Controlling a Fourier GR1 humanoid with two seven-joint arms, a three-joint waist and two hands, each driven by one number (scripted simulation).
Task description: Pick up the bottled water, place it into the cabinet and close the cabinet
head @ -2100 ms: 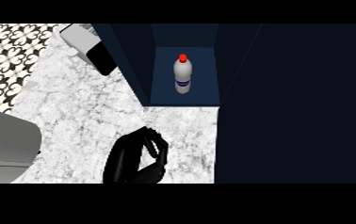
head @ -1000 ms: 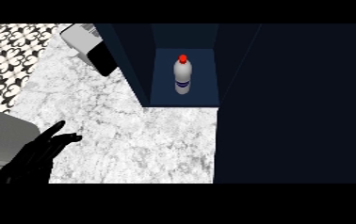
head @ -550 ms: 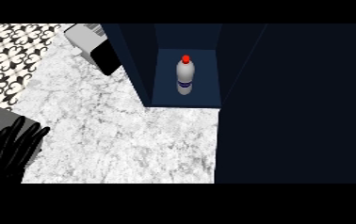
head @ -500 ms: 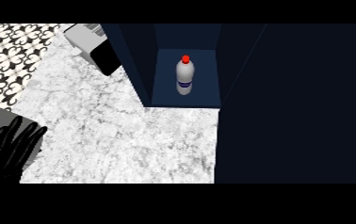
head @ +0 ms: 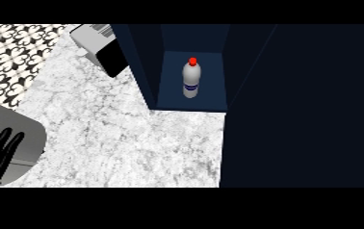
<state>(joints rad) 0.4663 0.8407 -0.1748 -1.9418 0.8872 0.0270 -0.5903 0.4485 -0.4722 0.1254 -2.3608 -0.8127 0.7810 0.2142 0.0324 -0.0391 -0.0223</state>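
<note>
Inside the dark blue cabinet (head: 195,105) the bottled water (head: 190,78) stands upright on the floor of the open space, red cap on top, with room on both sides between it and the walls. Nothing touches it. On the far left edge, low down, a black hand (head: 8,146) shows only as straight, spread fingers over a grey, rounded object. It holds nothing. Much of the white marble table (head: 135,136) lies bare. A grey box (head: 99,43) sits beside the cabinet's left wall.
</note>
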